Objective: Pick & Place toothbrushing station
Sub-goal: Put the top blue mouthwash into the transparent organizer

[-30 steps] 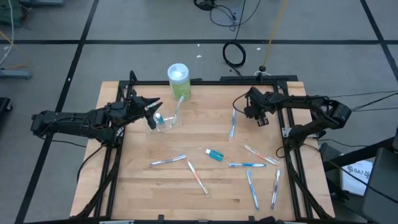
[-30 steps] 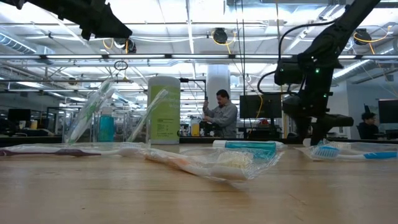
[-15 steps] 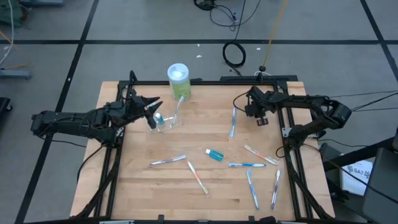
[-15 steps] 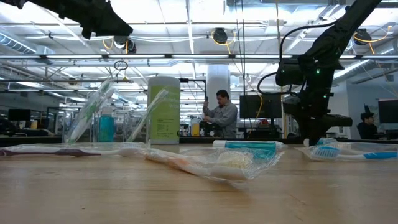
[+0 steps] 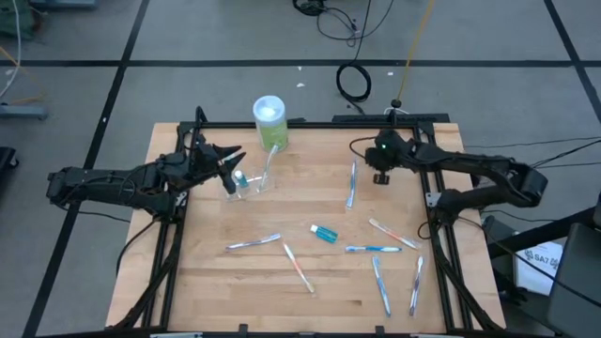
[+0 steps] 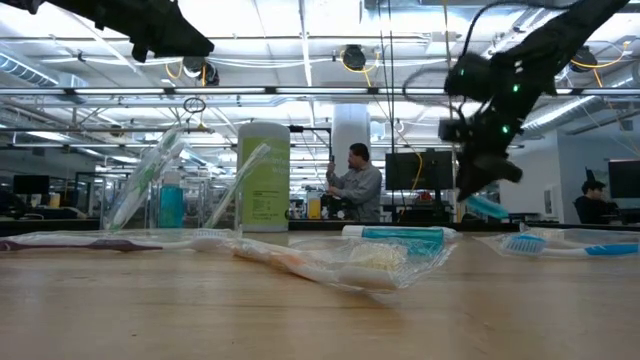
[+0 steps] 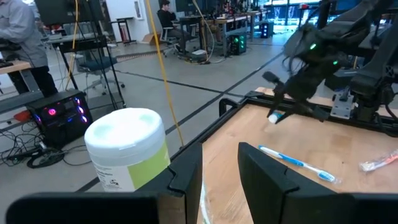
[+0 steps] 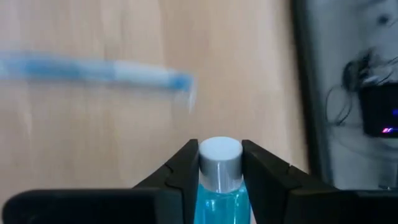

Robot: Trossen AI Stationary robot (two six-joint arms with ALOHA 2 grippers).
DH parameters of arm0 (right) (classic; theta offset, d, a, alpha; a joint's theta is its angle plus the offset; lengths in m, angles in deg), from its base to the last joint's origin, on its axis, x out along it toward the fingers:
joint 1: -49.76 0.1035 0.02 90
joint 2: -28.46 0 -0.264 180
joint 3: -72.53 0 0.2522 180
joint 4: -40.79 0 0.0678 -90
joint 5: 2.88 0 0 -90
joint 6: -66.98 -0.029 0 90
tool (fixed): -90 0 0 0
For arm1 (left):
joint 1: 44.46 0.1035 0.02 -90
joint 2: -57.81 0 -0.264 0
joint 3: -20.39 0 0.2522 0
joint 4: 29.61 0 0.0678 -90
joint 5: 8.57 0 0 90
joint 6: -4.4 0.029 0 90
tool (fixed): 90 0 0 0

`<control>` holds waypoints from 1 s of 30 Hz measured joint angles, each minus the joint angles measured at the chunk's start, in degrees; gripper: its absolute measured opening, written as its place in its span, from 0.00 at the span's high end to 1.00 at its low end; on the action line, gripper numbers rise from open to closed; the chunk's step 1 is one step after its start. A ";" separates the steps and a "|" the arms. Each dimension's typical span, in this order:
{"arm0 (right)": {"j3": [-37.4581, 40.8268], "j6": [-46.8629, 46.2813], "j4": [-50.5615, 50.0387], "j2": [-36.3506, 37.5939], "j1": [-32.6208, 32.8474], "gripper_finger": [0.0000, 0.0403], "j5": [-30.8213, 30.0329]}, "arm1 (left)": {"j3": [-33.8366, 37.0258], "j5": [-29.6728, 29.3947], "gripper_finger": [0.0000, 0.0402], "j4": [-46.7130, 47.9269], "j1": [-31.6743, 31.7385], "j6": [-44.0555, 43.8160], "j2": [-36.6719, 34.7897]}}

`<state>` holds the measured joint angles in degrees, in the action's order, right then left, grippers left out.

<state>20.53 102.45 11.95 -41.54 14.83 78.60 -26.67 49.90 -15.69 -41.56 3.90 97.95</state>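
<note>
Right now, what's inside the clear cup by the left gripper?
The clear cup holds a blue tube and wrapped toothbrushes leaning over the rim. Their exact count is unclear; the left gripper covers part of the cup from above.

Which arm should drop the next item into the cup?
Right. The right gripper already grips a blue tube, lifted off the table. The left gripper hovers by the cup, empty.

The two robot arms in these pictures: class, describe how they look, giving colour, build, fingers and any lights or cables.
Both arms are dark, almost black, built of jointed segments. The left end effector ends in two pointed dark fingers; from its own wrist camera the fingers look like flat, angular black plates. The right end effector has the same black fingers, a small green light glows on its wrist, and thin dark cables loop along that arm.
</note>
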 joint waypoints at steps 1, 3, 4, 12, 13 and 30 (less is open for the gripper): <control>0.00 -1.78 1.10 1.21 0.85 0.75 1.11 | 0.00 0.00 0.73 0.00 0.00 0.00 0.00; 0.00 -6.55 4.14 3.40 2.52 0.75 4.70 | 0.00 0.00 0.73 0.00 0.00 -0.01 0.00; 0.00 -9.29 6.19 4.45 3.37 0.75 6.76 | 0.00 0.00 0.73 0.01 0.00 0.00 0.00; -0.07 -26.81 21.23 7.96 10.64 0.76 15.00 | 0.02 0.05 0.73 -0.22 -0.02 0.00 3.51; -0.07 -27.50 22.14 7.95 11.52 0.75 15.67 | 0.02 0.55 0.73 -0.02 -0.02 0.00 4.25; 10.53 -30.33 58.98 6.14 29.81 0.75 17.74 | 0.02 27.34 0.73 -15.63 -0.02 9.05 19.86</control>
<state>31.06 72.11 70.92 -35.40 44.64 96.34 -26.65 77.24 -31.31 -41.58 12.95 117.81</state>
